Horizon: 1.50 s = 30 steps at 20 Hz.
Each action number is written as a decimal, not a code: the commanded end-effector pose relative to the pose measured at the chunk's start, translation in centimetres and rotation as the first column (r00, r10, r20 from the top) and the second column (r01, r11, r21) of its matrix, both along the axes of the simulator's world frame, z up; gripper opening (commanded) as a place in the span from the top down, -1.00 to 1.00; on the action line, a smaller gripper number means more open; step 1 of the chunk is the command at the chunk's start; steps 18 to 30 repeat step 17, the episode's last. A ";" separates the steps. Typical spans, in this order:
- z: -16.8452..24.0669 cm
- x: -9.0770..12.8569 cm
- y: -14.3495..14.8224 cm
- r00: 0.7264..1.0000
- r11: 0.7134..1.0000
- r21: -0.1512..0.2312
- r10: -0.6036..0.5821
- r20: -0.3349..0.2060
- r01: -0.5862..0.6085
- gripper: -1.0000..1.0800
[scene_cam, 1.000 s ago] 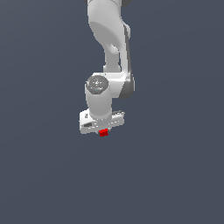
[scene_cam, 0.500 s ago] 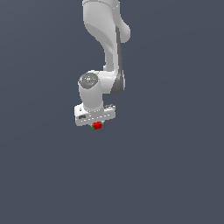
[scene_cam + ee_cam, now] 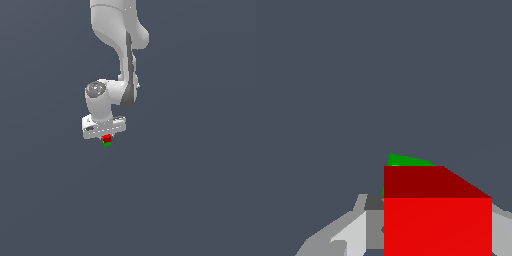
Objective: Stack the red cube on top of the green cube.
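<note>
Since a second ago the arm has carried the red cube (image 3: 106, 138) toward the exterior view's left; the green cube (image 3: 107, 144) now shows just beneath it. Gripper (image 3: 106, 137) pinches the red cube; whether the cubes touch is unclear.

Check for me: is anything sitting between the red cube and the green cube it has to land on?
Nothing visible. The red cube sits between the gripper's fingers, directly over the green cube. In the wrist view only a green sliver shows past the red cube. Whether they already touch cannot be told.
</note>
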<state>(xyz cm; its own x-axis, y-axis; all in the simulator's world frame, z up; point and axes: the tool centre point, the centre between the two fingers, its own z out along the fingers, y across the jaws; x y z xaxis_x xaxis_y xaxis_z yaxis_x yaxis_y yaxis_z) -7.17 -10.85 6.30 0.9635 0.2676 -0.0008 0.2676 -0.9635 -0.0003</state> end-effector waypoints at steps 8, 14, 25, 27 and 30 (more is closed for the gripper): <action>-0.2 -0.2 -0.3 1.000 1.000 0.000 0.001 0.001 -0.001 -0.92; -0.2 -0.2 -0.3 1.000 1.000 0.000 0.001 0.001 -0.001 -0.92; -0.2 -0.2 -0.3 1.000 1.000 0.000 0.001 0.001 -0.001 -0.92; -0.2 -0.2 -0.3 1.000 1.000 0.000 0.001 0.001 -0.001 -0.92; -0.2 -0.2 -0.3 1.000 1.000 0.000 0.001 0.001 -0.001 -0.92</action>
